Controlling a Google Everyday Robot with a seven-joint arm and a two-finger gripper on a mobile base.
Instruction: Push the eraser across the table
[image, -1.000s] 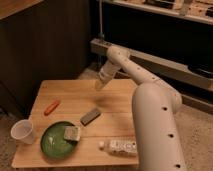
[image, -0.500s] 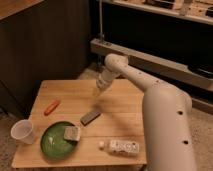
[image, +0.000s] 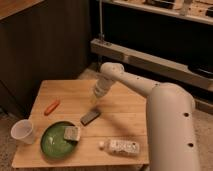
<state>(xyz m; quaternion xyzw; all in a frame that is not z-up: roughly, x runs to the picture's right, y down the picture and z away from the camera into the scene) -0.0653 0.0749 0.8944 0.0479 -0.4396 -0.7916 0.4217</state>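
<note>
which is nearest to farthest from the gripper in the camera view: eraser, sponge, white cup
The gripper is above the middle of the table.
1. eraser, just below it in the picture
2. sponge, on the green plate
3. white cup, at the table's picture-left edge

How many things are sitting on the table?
6: orange piece at left, cup front-left, green plate holding a sponge, eraser mid-table, bottle near the front edge. The gripper is just behind the eraser. The arm may hide something.

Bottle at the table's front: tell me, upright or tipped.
Tipped: the bottle lies flat, cap leftward. The gripper hangs near the eraser.
</note>
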